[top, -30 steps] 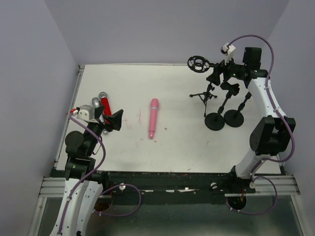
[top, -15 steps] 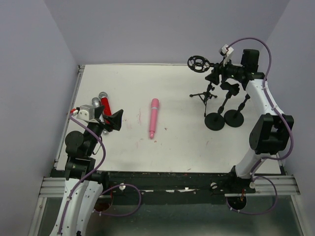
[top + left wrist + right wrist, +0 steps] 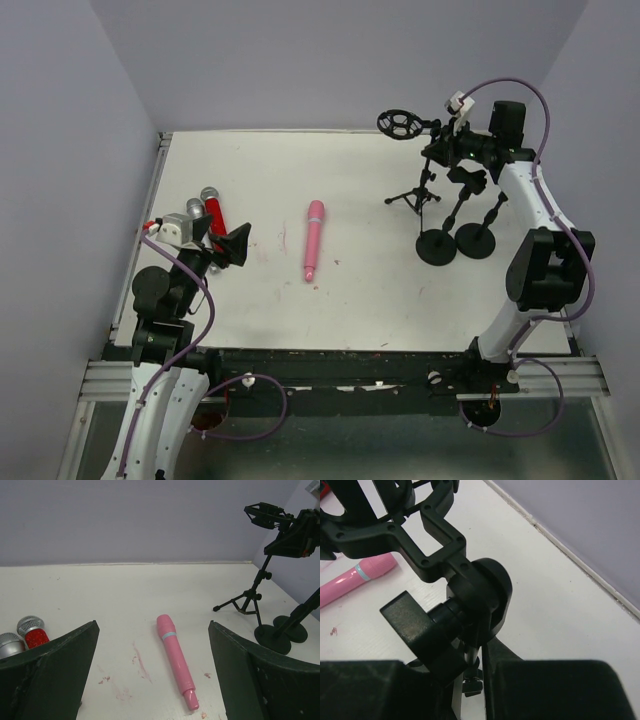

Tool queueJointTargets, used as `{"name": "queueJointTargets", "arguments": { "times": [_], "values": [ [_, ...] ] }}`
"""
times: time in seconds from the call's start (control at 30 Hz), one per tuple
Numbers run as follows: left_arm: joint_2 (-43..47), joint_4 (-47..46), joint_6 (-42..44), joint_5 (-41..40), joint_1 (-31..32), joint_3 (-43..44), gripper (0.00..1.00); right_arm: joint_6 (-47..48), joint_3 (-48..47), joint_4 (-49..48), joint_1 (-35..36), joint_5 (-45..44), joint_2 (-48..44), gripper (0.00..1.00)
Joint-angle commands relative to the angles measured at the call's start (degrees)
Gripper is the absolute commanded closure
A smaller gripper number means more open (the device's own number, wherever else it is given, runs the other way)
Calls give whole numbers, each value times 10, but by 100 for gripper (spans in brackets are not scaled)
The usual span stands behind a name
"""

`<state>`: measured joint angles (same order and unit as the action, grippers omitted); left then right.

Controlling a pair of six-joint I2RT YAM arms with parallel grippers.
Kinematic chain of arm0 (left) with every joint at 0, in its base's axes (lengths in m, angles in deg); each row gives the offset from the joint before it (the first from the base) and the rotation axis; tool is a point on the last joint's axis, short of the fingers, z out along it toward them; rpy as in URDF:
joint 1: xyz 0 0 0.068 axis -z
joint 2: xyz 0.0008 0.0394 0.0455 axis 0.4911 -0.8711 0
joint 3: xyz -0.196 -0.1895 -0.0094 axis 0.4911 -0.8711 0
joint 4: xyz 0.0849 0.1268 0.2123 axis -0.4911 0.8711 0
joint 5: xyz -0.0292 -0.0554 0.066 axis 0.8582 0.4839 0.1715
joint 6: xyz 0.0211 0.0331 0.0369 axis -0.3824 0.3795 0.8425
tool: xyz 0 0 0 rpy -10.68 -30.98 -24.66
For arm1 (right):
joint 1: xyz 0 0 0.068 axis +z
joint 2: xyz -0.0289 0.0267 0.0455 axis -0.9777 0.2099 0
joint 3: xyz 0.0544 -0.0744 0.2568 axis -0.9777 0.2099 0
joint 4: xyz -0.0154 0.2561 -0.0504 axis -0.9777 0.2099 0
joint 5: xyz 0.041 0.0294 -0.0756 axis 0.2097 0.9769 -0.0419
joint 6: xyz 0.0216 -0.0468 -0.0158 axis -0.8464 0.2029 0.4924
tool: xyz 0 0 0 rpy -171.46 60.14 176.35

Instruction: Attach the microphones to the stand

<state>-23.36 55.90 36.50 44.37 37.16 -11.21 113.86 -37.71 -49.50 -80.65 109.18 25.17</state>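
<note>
The pink microphone [image 3: 312, 243] lies flat mid-table, pointing toward the near edge. It also lies ahead of my left gripper [image 3: 152, 680], between its wide-open fingers but beyond them. The red microphone [image 3: 215, 217] and the silver-grey one [image 3: 193, 208] lie side by side at the left, just past my left gripper [image 3: 225, 245] and partly hidden by it. The black tripod stand [image 3: 420, 190] carries a ring-shaped shock mount [image 3: 400, 124]. My right gripper [image 3: 440, 150] is at the stand's top. Its fingers [image 3: 475, 680] are closed on the stem below the swivel joint [image 3: 480, 585].
Two more black stands with round bases [image 3: 437, 245] [image 3: 476, 240] stand just right of the tripod, close under my right arm. The table's back edge meets the wall right behind the shock mount. Reddish smears mark the table near the pink microphone.
My right gripper has closed from open onto the tripod stand's top, and the shock mount has shifted slightly left. The left arm and the microphones have not moved.
</note>
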Motion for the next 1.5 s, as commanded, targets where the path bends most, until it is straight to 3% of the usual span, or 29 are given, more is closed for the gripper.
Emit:
{"name": "queueJointTargets", "arguments": {
  "times": [0.0, 0.13, 0.5, 0.7, 0.93, 1.13, 1.47],
  "values": [
    [0, -12, 7, 17, 2, 7, 1, -1, -25, 11, -2, 45, 22, 91],
    [-4, -14, 8, 22, 2, 6, 1, -3, -74, 25, 14, 67, 43, 93],
    [-11, -14, 20, 22, 2, 5, 1, -13, -221, 84, 153, 71, 105, 94],
    [-13, -15, 23, 22, 2, 5, 1, -21, -114, 41, 211, 77, 52, 94],
    [-18, -19, 20, 30, 2, 4, 1, -9, 15, 1, 218, 100, -14, 91],
    [-26, -22, 14, 36, 2, 2, 1, -6, 108, -24, 218, 102, -66, 84],
    [-41, -26, 6, 43, 2, 0, 1, -44, 179, -67, 218, 48, -127, 44]
  ]
}}
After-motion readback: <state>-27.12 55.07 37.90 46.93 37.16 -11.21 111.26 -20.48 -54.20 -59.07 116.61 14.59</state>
